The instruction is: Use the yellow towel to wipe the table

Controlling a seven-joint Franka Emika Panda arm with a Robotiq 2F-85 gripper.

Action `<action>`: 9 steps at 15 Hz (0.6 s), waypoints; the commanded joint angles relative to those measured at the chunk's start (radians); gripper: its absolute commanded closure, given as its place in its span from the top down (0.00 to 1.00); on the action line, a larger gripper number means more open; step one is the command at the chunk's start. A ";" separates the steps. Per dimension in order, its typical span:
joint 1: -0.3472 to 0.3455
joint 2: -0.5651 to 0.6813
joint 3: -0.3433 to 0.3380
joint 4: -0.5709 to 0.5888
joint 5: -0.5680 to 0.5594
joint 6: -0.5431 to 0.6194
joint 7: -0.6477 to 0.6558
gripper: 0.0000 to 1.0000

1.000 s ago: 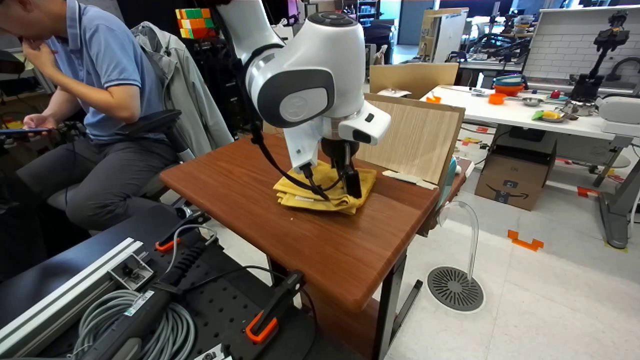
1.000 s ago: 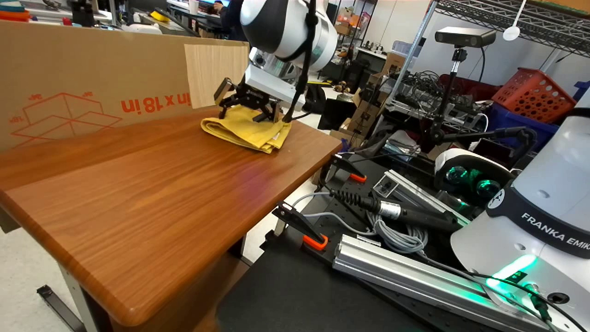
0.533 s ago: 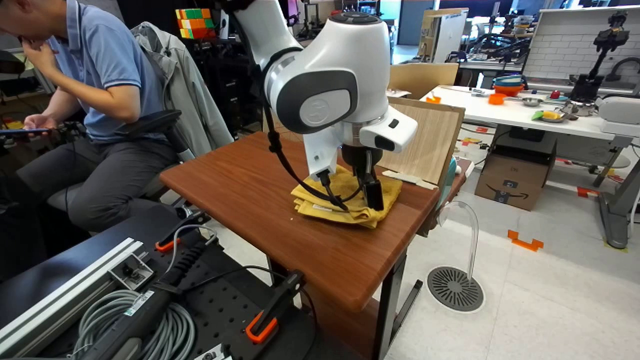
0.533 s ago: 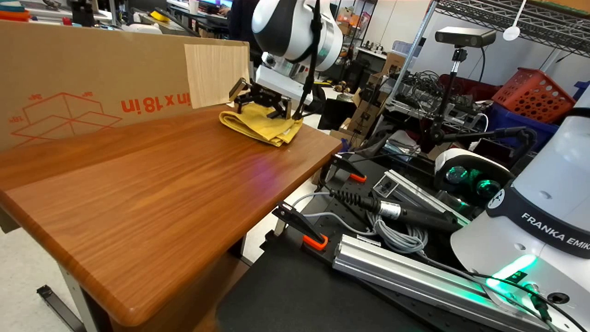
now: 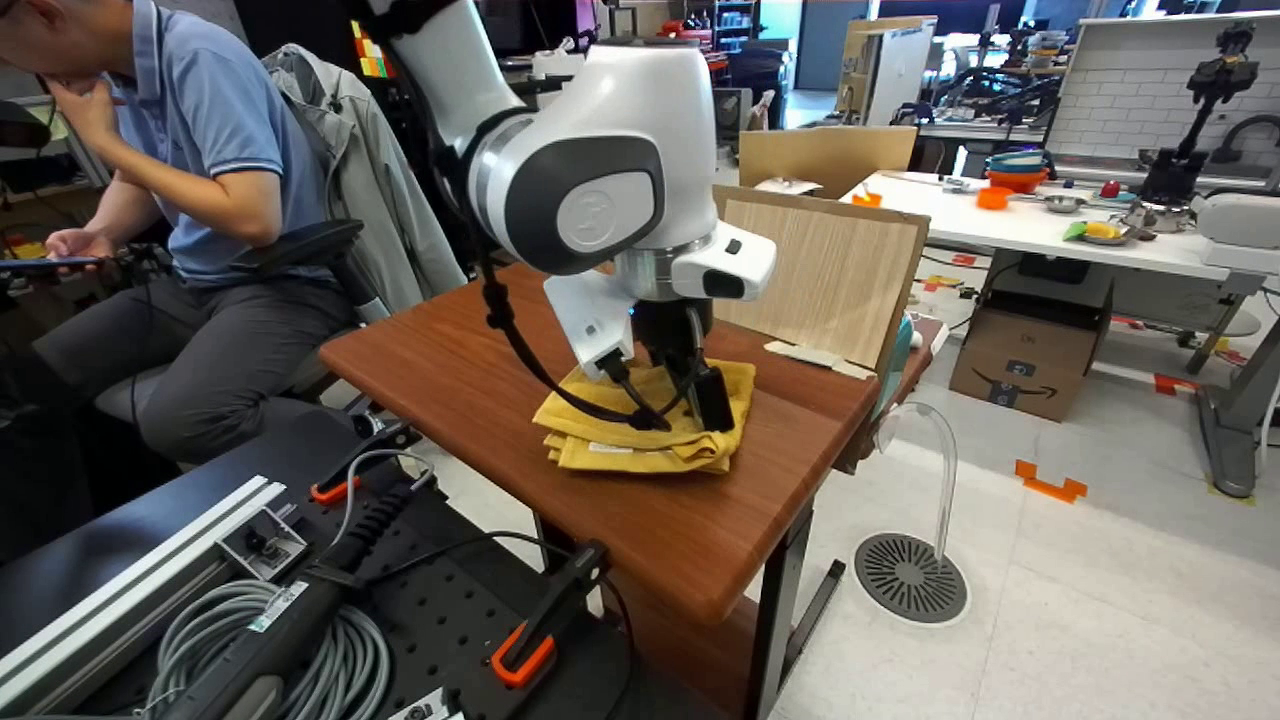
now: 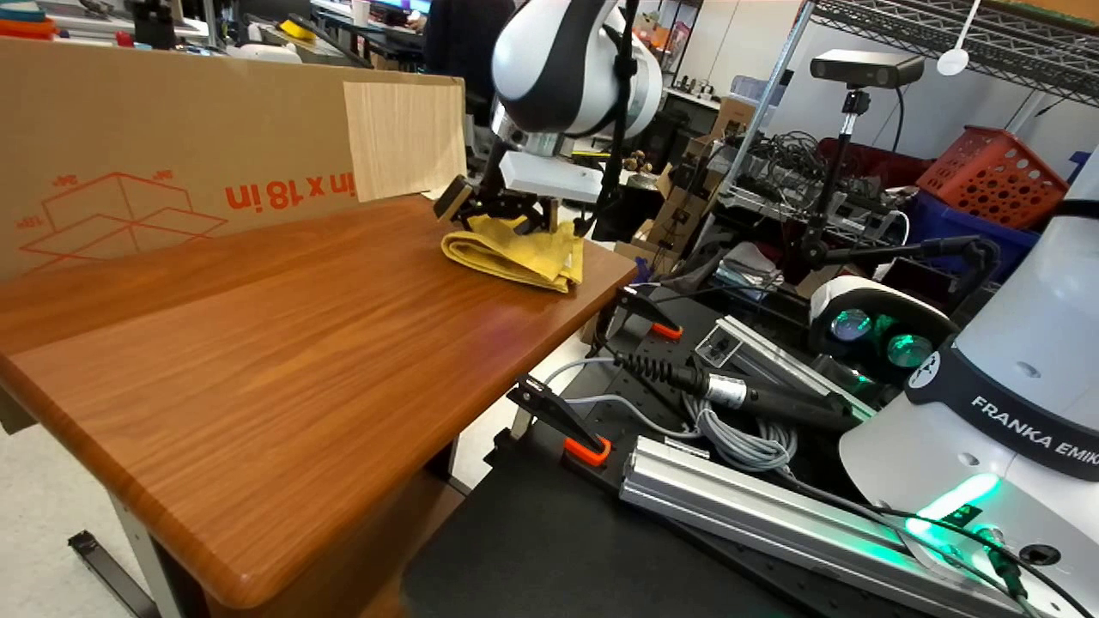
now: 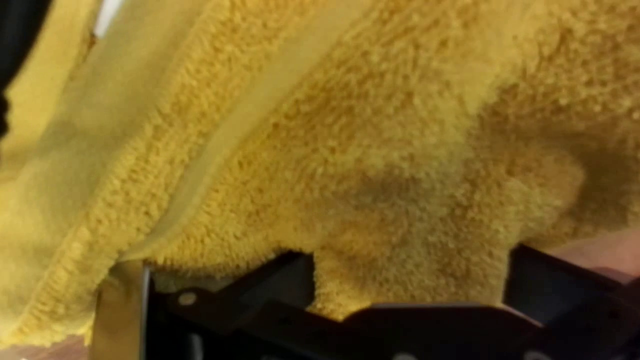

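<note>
The yellow towel (image 5: 660, 455) lies folded and rumpled flat on the table (image 5: 470, 350); both exterior views show it (image 6: 515, 257). The reddish-brown tabletop (image 6: 258, 360) extends beyond it. My gripper (image 6: 502, 213) is on top of the towel, pointing down, with its fingers spread wide apart and their tips at the cloth. In the wrist view the towel (image 7: 350, 125) fills most of the picture, and the gripper's (image 7: 395, 300) dark linkage stands along the bottom edge. One finger shows at the lower left there. Cloth lies between the spread fingers; whether any is pinched is hidden.
A light wood panel (image 5: 820, 280) and cardboard (image 6: 172, 154) stand along one long table edge. A black board (image 5: 440, 590) with clamps (image 5: 525, 650) and coiled cable (image 5: 330, 650) adjoins the opposite edge. A seated person (image 5: 210, 180) is beside the table. The robot base (image 6: 987, 412) is near.
My gripper and the towel slid together over the tabletop. In an exterior view they shifted right, then back left and nearer the table's near edge. The fingers stayed spread.
</note>
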 commanded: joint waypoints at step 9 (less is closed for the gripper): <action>0.468 0.017 -0.068 -0.085 -0.143 0.098 0.194 1.00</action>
